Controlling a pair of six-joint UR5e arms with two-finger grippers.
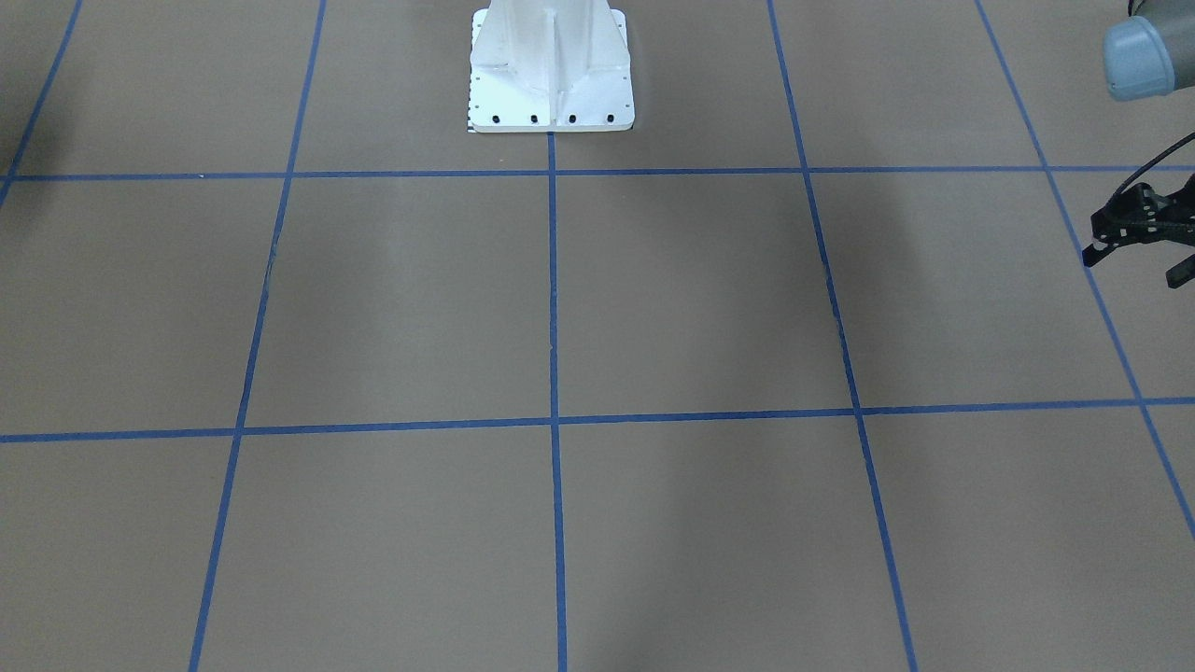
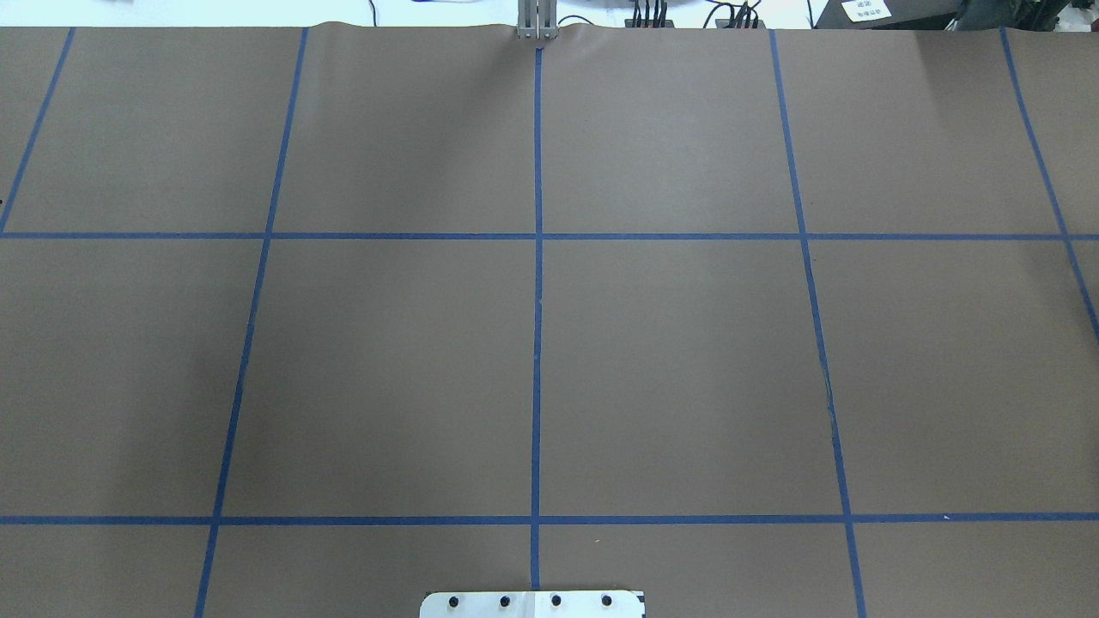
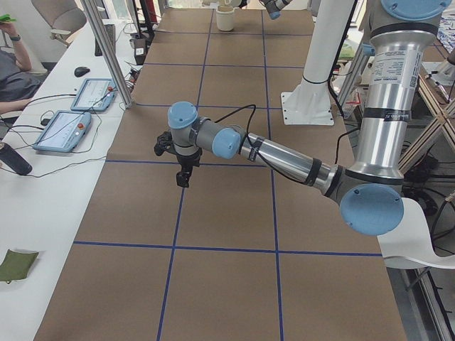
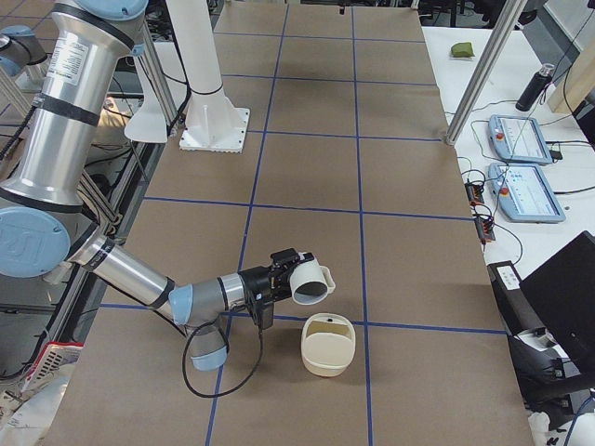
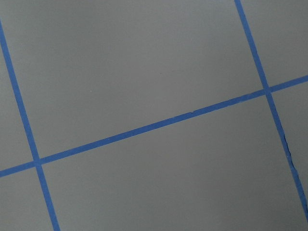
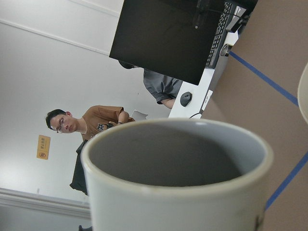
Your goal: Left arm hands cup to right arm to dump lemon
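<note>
The white cup (image 4: 313,281) hangs tilted on its side, mouth toward the table's end, just above a cream container (image 4: 327,346). My right gripper (image 4: 290,274) holds it from behind. In the right wrist view the cup (image 6: 173,192) fills the lower frame, and its grey inside looks empty. The fingers do not show there. My left gripper (image 1: 1131,266) hovers over bare table far from the cup, open with nothing between its thin fingers. It also appears in the exterior left view (image 3: 181,170). The lemon is not in view.
The white robot pedestal (image 1: 551,75) stands at the table's middle. Two teach pendants (image 4: 525,177) and a bottle (image 4: 537,88) lie on the side bench. A green pouch (image 3: 14,264) rests on that bench. A person (image 6: 72,125) and a dark monitor (image 6: 168,33) are beyond the table's end.
</note>
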